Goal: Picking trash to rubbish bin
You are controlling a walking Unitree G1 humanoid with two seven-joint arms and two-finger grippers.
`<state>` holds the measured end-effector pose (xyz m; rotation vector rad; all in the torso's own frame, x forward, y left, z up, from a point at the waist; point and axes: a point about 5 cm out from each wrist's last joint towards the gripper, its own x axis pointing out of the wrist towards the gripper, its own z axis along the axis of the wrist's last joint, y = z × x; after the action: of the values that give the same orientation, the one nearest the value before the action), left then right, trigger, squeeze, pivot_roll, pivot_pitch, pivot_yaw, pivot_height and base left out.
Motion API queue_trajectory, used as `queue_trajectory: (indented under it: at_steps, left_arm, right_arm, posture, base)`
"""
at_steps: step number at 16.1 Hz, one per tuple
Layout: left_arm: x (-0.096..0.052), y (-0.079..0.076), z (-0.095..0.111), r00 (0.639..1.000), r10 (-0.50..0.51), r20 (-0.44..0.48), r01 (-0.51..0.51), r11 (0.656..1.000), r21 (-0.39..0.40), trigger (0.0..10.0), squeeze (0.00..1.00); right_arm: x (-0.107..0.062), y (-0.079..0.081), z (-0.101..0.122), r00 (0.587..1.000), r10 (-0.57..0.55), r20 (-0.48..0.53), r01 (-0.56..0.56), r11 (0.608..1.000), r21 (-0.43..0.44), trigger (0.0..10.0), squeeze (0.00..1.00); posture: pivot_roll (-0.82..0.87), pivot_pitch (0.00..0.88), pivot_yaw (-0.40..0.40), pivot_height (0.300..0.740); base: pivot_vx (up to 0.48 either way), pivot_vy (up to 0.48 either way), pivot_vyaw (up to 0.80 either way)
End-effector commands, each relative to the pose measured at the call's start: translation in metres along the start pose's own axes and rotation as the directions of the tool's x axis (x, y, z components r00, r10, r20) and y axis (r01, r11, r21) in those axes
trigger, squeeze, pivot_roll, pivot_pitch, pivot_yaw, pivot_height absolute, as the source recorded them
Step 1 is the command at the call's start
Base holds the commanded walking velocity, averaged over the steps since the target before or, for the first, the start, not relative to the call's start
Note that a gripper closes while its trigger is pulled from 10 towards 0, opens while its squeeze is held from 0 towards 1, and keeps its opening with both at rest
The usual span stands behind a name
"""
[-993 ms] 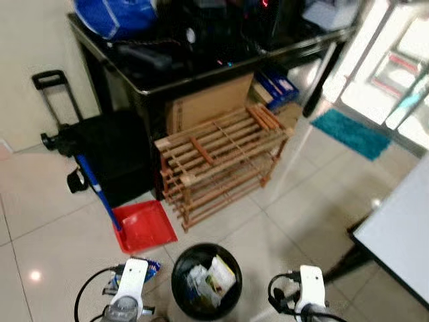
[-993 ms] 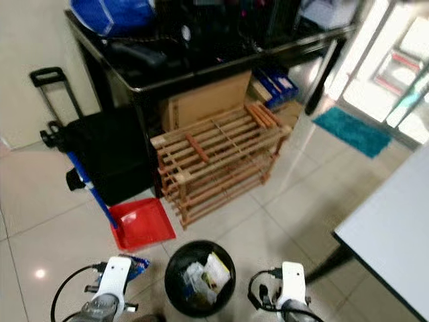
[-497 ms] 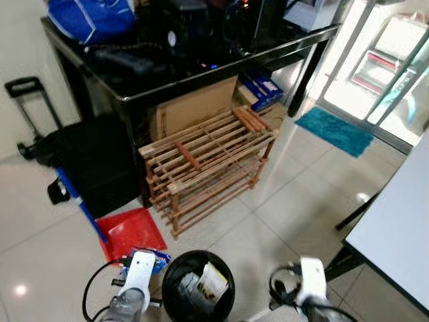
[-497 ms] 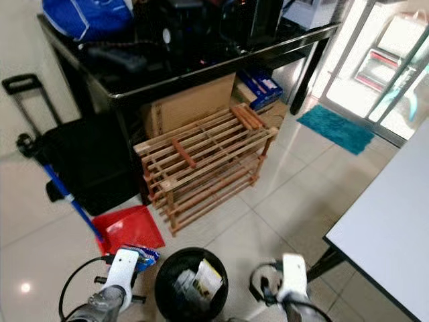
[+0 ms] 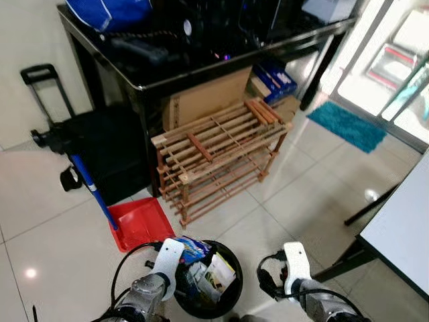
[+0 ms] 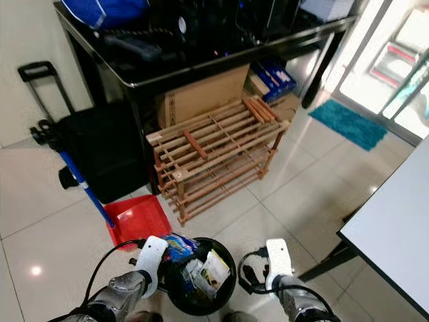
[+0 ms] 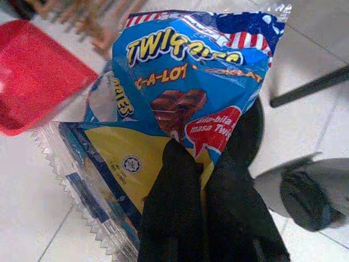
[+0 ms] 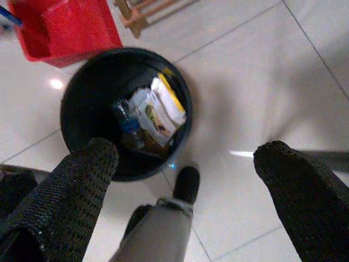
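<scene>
A round black rubbish bin stands on the tiled floor right before me, with wrappers and cartons inside it. My left gripper is shut on a blue and yellow snack wrapper. That snack wrapper hangs over the bin's left rim. My right gripper is open and holds nothing; it hovers to the right of the rubbish bin, above the floor.
A red dustpan with a blue handle lies left of the bin. Behind stand a wooden shoe rack, a black table with cardboard boxes under it, and a black trolley. A white table edges in at right.
My left gripper has carried the snack wrapper rightwards from beside the bin to over its left rim. The camera has shifted too. The right gripper stays open near the bin.
</scene>
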<state>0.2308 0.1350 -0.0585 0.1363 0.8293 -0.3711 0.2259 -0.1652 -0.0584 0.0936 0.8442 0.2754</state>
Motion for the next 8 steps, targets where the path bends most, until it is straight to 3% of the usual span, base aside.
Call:
queue_trajectory:
  at_steps: [1, 5, 8]
  left_arm:
    - [0.002, -0.008, 0.004, 0.998, -0.055, 0.007, 0.054, 0.998, 0.035, 10.0, 0.0]
    - [0.002, -0.014, -0.001, 0.997, -0.083, -0.007, 0.083, 0.996, 0.045, 10.0, 0.0]
    - [0.002, -0.025, -0.001, 0.984, -0.177, 0.0, 0.177, 0.984, 0.02, 10.0, 0.0]
  right_arm:
    - [-0.002, -0.003, 0.004, 0.999, 0.031, 0.019, -0.031, 0.999, -0.02, 10.0, 0.0]
    - [-0.004, 0.005, 0.002, 0.995, 0.1, 0.028, -0.099, 0.995, -0.032, 10.0, 0.0]
    - [-0.011, 0.011, 0.004, 0.982, 0.182, 0.049, -0.179, 0.982, -0.059, 10.0, 0.0]
  posture:
    - [-0.13, 0.203, -0.111, 0.74]
    - [-0.17, 0.248, -0.121, 0.74]
    - [-0.21, 0.264, -0.131, 0.74]
  base:
    - [0.0, 0.0, 0.0]
    - [0.0, 0.0, 0.0]
    - [0.0, 0.0, 0.0]
